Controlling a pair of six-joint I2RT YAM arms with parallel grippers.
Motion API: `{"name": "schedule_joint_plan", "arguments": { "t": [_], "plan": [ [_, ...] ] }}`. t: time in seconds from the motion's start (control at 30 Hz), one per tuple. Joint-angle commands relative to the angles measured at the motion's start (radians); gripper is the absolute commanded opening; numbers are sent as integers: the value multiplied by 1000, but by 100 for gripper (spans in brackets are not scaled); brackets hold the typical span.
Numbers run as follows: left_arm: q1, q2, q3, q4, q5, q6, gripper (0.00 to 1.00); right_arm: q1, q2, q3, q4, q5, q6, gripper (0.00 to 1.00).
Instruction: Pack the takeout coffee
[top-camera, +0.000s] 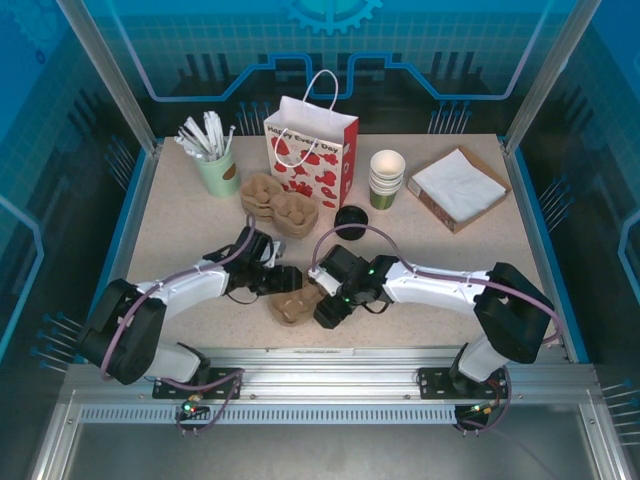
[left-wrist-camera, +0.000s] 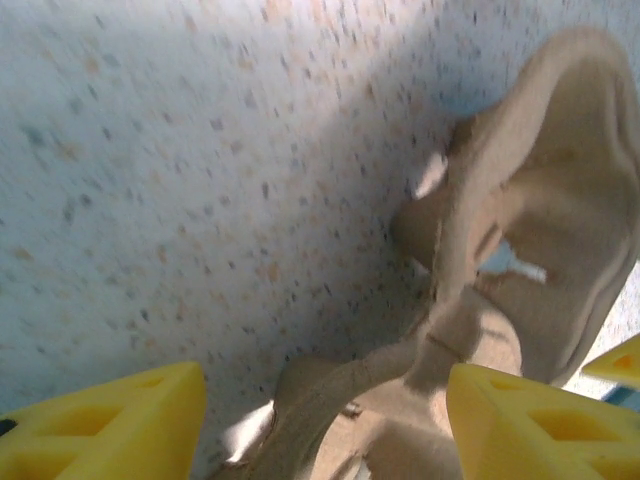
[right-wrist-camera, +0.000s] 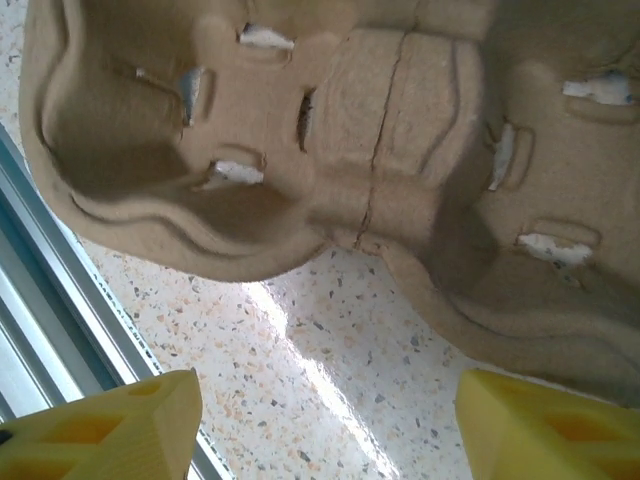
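- Left gripper (left-wrist-camera: 320, 410): jaws wide, an edge of the pulp cup carrier (left-wrist-camera: 540, 230) between them, unclamped.
- Right gripper (right-wrist-camera: 325, 410): jaws wide, empty; carrier at 12 o'clock.

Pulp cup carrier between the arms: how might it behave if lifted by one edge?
The pulp cup carrier looks like thin moulded fibre, so probably light. A crack crosses its middle, so it may fold there. Its rough matte surface should resist slipping.

Robot lab cell: aluminium frame (top-camera: 110, 75), blue printed backdrop (top-camera: 450, 40), speckled table (top-camera: 180, 230), paper bag (top-camera: 312, 150), cup stack (top-camera: 387, 180).
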Motion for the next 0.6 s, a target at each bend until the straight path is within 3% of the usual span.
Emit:
{"name": "schedule_joint_plan", "arguments": {
  "t": [0.0, 0.27, 0.57],
  "plan": [
    [-33, -37, -30, 38, 26, -63, 66, -6, -63, 39, -66, 6, -7, 71],
    [-47, -40, 22, 27, 22, -43, 70, -44, -216, 120, -151, 34, -46, 73],
    [-18, -152, 290, -160, -267, 124, 76, -203, -338, 178, -120, 106, -47, 77]
  ]
}}
